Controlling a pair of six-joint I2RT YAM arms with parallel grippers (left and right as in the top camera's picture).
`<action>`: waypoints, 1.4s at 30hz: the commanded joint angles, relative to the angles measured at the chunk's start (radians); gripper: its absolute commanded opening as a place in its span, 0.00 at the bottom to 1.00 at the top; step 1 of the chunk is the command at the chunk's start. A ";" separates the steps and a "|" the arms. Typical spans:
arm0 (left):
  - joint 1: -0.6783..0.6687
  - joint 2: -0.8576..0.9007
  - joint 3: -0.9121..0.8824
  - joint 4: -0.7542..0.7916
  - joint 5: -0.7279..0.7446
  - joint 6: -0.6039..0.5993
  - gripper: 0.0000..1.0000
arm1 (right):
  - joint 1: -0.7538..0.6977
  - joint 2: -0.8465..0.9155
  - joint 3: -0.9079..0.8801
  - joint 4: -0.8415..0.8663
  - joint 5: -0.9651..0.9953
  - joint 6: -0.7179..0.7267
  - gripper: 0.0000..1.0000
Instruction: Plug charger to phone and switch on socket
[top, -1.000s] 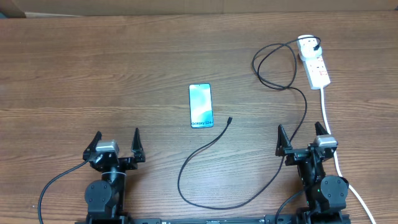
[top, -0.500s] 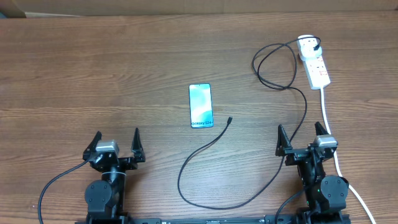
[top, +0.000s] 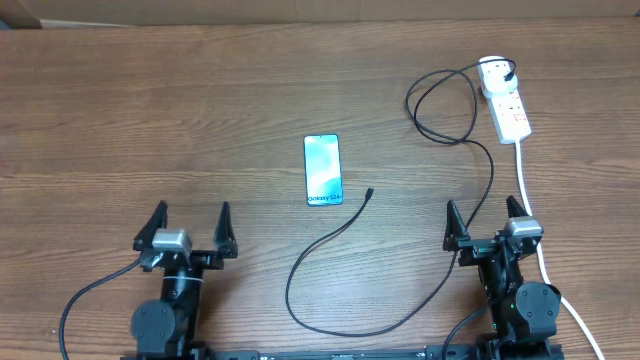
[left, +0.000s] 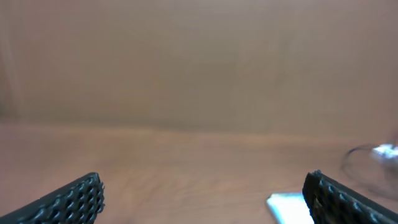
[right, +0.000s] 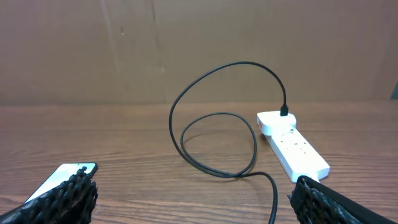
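Note:
The phone (top: 322, 170) lies face up mid-table, its blue-teal screen showing. The black charger cable (top: 492, 170) loops over the table. Its small connector tip (top: 369, 193) rests just right of the phone, apart from it. Its plug (top: 512, 72) sits in the white socket (top: 503, 98) at the far right. My left gripper (top: 192, 210) is open and empty at the near left. My right gripper (top: 480, 206) is open and empty at the near right. The right wrist view shows the phone (right: 62, 174), the cable (right: 242, 63) and the socket (right: 292, 146) beyond my fingers (right: 62, 199).
A thick white cord (top: 527, 185) trails from the socket toward the near edge, passing just right of my right gripper. The left wrist view is blurred; a corner of the phone (left: 287, 206) shows by my right finger (left: 348, 199). A brown wall stands behind the wooden table (top: 150, 120).
My left gripper has shifted slightly and squared up in the overhead view. The right arm, phone, cable and socket have not moved.

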 joint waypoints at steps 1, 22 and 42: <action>0.008 -0.010 0.034 0.024 0.098 -0.020 1.00 | -0.003 -0.012 -0.010 0.006 0.010 0.006 1.00; 0.008 0.897 1.145 -0.831 0.296 0.062 1.00 | -0.003 -0.012 -0.010 0.005 0.010 0.006 1.00; -0.280 1.602 1.817 -1.407 -0.066 -0.241 1.00 | -0.003 -0.012 -0.010 0.005 0.010 0.006 1.00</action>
